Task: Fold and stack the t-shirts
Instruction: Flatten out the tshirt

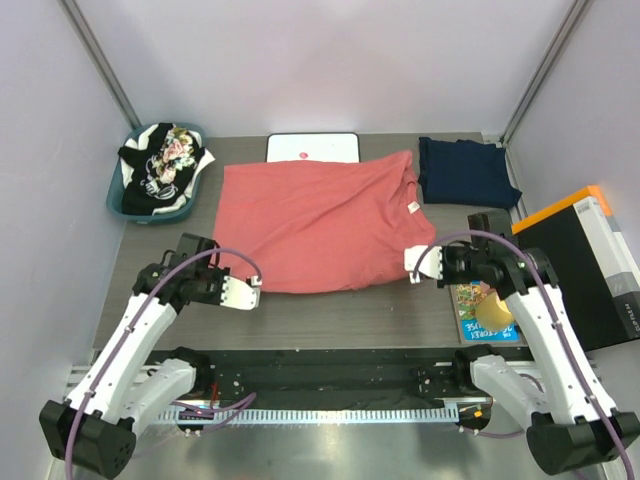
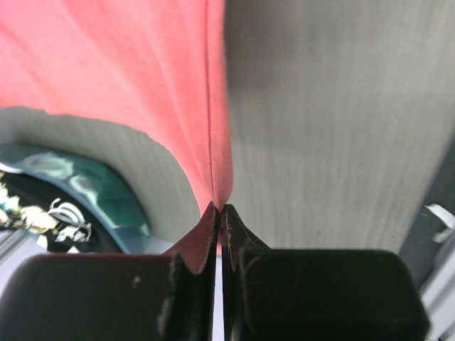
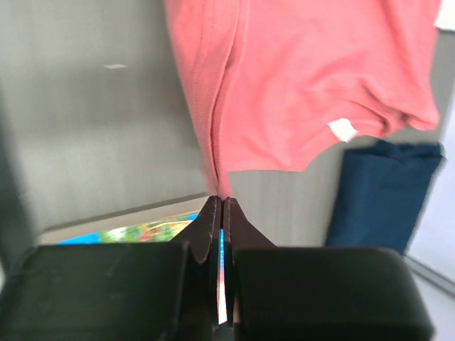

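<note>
A salmon t-shirt [image 1: 320,220] lies spread across the middle of the table, folded once. My left gripper [image 1: 252,289] is shut on its near left corner; the cloth [image 2: 178,85] runs up from the closed fingertips. My right gripper [image 1: 411,264] is shut on the near right corner, where the shirt [image 3: 298,78] hangs from the pinched tips. A folded dark navy t-shirt [image 1: 466,172] lies at the back right, and it also shows as a navy t-shirt [image 3: 384,192] in the right wrist view. More t-shirts, black, white and floral [image 1: 160,165], are heaped in a teal basket [image 1: 118,195] at the back left.
A white board with a black rim [image 1: 312,147] lies at the back, partly under the salmon shirt. A black and orange box [image 1: 585,260] stands at the right edge. A colourful book [image 1: 480,318] lies under the right arm. The basket [image 2: 106,199] shows in the left wrist view.
</note>
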`<state>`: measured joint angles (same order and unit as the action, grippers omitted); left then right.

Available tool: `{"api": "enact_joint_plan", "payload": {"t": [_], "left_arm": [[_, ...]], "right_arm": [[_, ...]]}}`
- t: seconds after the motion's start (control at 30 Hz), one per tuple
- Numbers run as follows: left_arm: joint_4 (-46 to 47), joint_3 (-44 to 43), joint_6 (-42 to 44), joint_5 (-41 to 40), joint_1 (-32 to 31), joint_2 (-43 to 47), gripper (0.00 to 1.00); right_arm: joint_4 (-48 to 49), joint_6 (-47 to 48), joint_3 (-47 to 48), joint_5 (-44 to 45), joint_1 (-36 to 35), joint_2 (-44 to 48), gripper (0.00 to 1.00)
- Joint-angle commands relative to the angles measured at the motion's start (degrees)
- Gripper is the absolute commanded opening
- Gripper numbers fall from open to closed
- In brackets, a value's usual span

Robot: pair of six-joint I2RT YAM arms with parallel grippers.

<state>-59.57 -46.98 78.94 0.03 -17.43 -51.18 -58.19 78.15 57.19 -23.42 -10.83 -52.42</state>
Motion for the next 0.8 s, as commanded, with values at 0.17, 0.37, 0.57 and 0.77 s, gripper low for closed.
{"api": "enact_joint_plan", "payload": {"t": [0.17,0.37,0.57,0.77], "left_arm": [[-10.6,4.0,4.7,5.7,0.3,8.4,0.0],[-17.0,5.2,7.5,6.9,0.2,13.1,0.0],[-7.1,6.0,3.7,6.0,0.3,15.9,0.0],[19.5,1.8,-5.0,-2.6,0.3,1.3,0.0]], "right_arm": [[-28.2,19.5,-4.6,-6.8,-0.2,12.7,0.01],[-28.1,17.0,-3.5,-7.3,-0.6,14.4,0.01],[-10.8,4.6,-3.0,-5.1,-0.6,11.9,0.01],[21.3,-5.2,-3.1,5.7,-0.6,2.5,0.01]]}}
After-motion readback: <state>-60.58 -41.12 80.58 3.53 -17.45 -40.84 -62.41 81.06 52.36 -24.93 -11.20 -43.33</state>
